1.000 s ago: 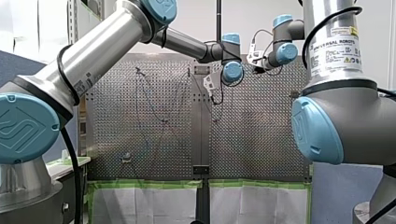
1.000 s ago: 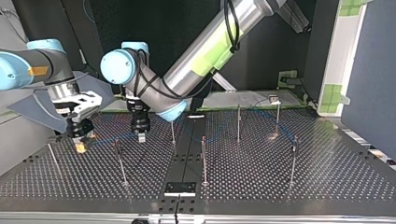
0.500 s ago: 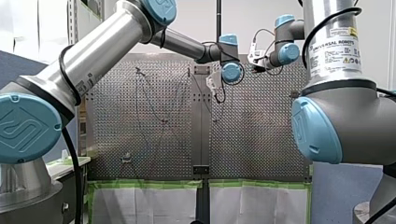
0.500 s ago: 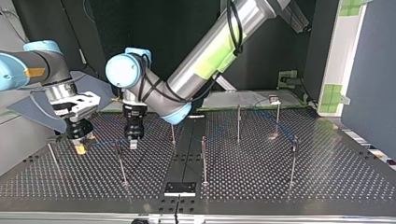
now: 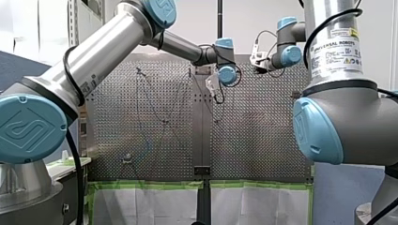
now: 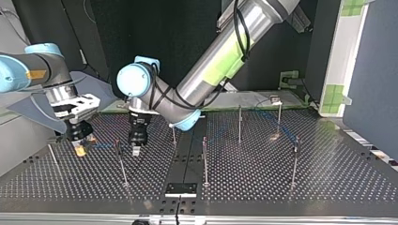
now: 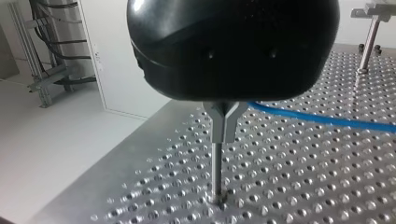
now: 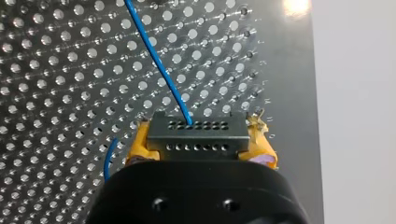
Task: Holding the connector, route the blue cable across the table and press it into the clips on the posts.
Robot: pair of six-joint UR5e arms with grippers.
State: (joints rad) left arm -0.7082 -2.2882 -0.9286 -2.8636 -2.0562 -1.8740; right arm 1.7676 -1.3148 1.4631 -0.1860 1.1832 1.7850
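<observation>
clamping the connector, my right gripper trails the blue cable over the bench; my left gripper, closed on nothing visible, hangs near a post. risk, i judge: it may strike the post or snag the cable.

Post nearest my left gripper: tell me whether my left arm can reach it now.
Likely yes: in the top view my left gripper hangs right beside the post, nothing between them; the blue cable runs close by.

My left tool beside post
</observation>
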